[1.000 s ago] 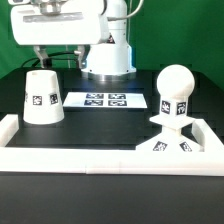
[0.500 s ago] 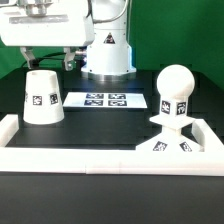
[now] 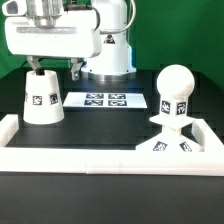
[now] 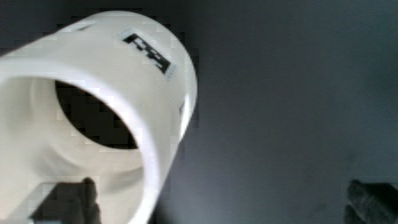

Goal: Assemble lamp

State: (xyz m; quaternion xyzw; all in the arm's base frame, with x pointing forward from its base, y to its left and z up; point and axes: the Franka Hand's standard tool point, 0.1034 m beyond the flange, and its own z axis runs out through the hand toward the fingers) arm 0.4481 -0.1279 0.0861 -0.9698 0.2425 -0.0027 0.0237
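Observation:
The white cone shade (image 3: 42,97) stands on the black table at the exterior view's left, with a tag on its side. It fills much of the wrist view (image 4: 111,110), its open top showing dark inside. My gripper (image 3: 55,70) is open and empty just above the shade's top. One finger (image 3: 35,66) is over the shade's top and the other (image 3: 75,71) hangs beside it toward the exterior view's right. The gripper (image 4: 221,205) holds nothing in the wrist view. The ball bulb (image 3: 177,83) stands upright on the square base plate (image 3: 176,146) at the right.
The marker board (image 3: 107,100) lies flat behind the middle of the table, in front of the arm's base (image 3: 108,55). A white rim (image 3: 100,158) frames the table along the front and sides. The base plate sits in the front right corner against that rim.
The gripper has come down and moved toward the exterior view's left, from high above the shade to just over its top. The shade, bulb and base plate have not moved.

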